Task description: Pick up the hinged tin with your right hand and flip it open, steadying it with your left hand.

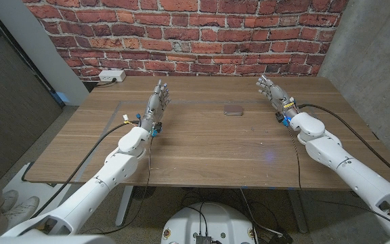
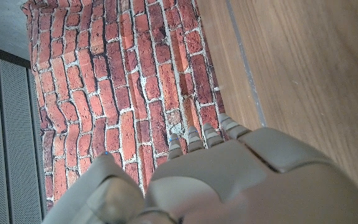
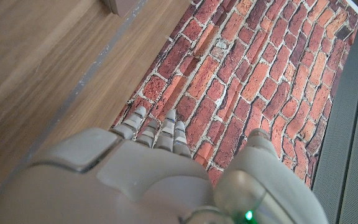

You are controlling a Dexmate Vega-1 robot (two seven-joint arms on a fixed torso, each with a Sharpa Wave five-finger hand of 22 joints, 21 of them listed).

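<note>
Lying shut at table's 12 o'clock, hinged tin looks light, stiff, slick; right hand & left hand, fingers apart & empty, should pinch its long edges.

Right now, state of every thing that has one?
Small flat grey hinged tin: lid closed, lying flat on the wooden table, between the hands, untouched.
Left hand: holds nothing, fingers extended, palm upright.
Right hand: holds nothing, fingers extended, apart from the tin.
</note>
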